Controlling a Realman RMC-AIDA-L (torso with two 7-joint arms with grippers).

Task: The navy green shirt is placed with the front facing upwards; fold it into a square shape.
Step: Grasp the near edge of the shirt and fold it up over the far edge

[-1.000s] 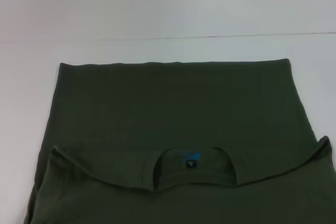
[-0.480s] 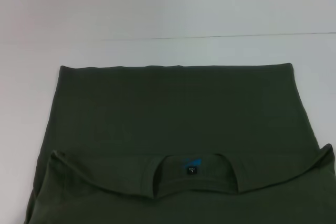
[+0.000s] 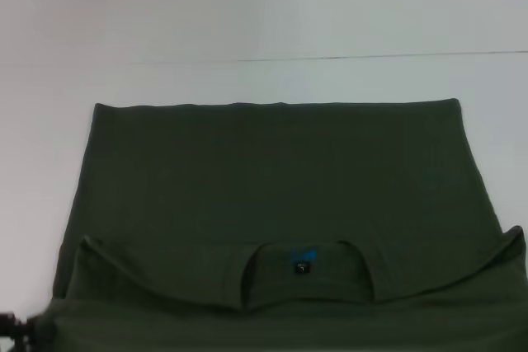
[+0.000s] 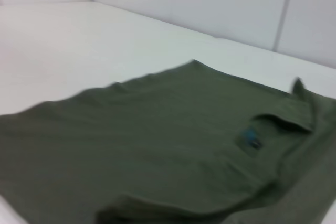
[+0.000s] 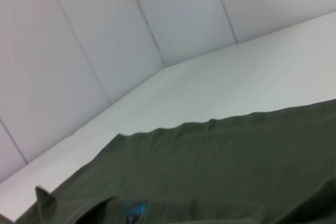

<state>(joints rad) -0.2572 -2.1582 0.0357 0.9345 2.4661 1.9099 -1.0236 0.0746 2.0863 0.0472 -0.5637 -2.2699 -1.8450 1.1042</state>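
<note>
Shirt (image 3: 272,179) on white table (image 3: 264,22), near edge lifted, neck label (image 3: 302,263) up.

I see very little of my own arms here. In the head view, a small dark piece of my left gripper (image 3: 18,329) pokes in at the near left corner, low and close to my body; I can't make out how its fingers stand. My right arm doesn't show in the head view at all, and neither wrist view shows its own fingers.
</note>
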